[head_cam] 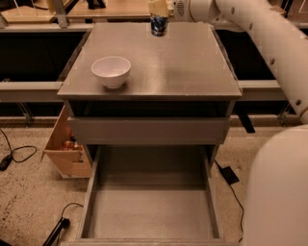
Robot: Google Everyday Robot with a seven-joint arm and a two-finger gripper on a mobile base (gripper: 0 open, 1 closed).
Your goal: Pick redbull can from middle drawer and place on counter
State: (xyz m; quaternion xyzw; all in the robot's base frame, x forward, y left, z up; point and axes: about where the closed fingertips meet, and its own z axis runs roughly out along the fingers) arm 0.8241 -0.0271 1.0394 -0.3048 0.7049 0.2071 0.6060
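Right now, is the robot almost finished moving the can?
Nearly. Done: the redbull can is out of the middle drawer, which lies open and empty. In hand: the gripper holds the can at the far edge of the counter. Left: letting go and pulling away.

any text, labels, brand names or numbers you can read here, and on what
None can be read.
redbull can, at the far edge of the counter with the hand gripping its middle: blue-and-silver print, too blurred to read.
white bowl, middle drawer, tan box: no lettering shows.
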